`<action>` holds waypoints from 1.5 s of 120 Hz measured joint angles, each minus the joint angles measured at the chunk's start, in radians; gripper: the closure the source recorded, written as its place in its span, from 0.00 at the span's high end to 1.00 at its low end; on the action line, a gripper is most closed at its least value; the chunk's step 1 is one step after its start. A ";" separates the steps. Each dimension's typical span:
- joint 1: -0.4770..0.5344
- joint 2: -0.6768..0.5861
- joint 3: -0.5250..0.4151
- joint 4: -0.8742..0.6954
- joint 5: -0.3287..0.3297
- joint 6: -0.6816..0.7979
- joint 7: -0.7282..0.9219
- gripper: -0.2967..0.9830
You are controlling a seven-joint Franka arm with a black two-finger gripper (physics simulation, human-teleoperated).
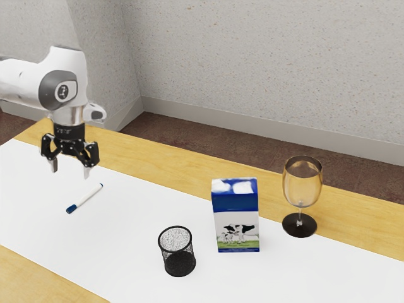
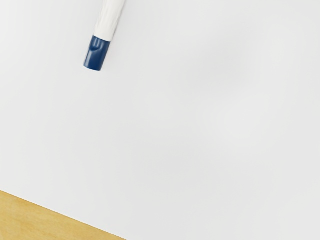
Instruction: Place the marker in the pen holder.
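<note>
- Exterior view: gripper (image 1: 71,169) spread, above the surface (image 1: 158,164).
- Marker (image 1: 84,198) lies on white sheet (image 1: 132,214), apart from mesh pen holder (image 1: 179,262).
- Same view: cow-picture milk carton (image 1: 235,205), wine glass (image 1: 302,189). Carton's fine print unreadable.
- Wrist view: notch detail on marker's blue end (image 2: 96,53).

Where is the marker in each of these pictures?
Exterior view: the marker lies toward the exterior view's left, below the gripper.
Wrist view: its blue end lies nearer the wood; its white barrel runs out of frame.
Shared landmark: the white sheet under it.
</note>
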 joint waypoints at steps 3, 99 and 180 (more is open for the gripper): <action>0.004 0.021 0.000 0.001 -0.001 0.015 0.006 0.77; 0.143 0.587 -0.001 0.407 -0.041 0.165 0.411 0.77; 0.143 0.610 -0.004 0.419 -0.044 0.145 0.571 0.24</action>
